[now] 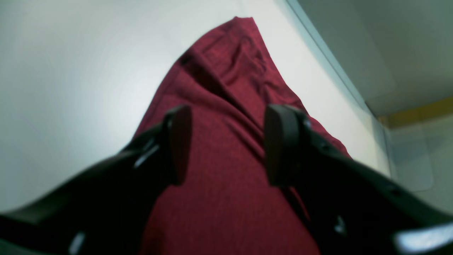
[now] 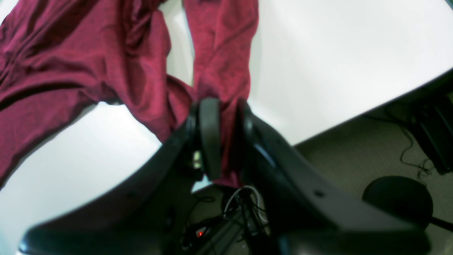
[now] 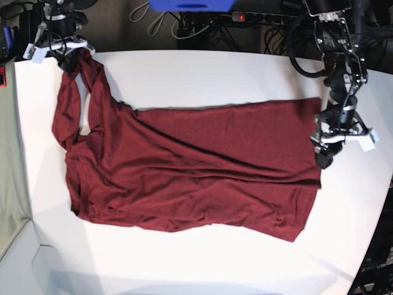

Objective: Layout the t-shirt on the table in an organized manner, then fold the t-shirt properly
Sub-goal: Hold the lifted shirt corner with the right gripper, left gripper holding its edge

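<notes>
The right gripper point(image 2: 224, 136) has its two dark pads close together with a strip of the t-shirt point(image 2: 88, 67) pinched between them; only the right wrist view shows this pinch, along with the table point(image 2: 336, 63) edge and the cables point(image 2: 240, 205) on the floor below it. In the base view that same gripper point(image 3: 67, 55) sits at the far left corner of the table point(image 3: 202, 70), and the cloth it grips rises there in a narrow bunch. The left gripper point(image 1: 228, 145) stands spread, its pads apart with bare cloth between them and nothing clamped; the left wrist view shows the t-shirt point(image 1: 226, 117) running away from it as a tapering ridge toward the table point(image 1: 63, 88) edge. The base view places this gripper point(image 3: 324, 157) at the garment's right edge, well above the cloth and not touching it. From above, the t-shirt point(image 3: 190, 172) lies mostly flat but wrinkled on the white top, its long axis running left to right across the table. The sleeves and shoulders point left, toward the right gripper, and the straight hem lies at the right by the left gripper.
</notes>
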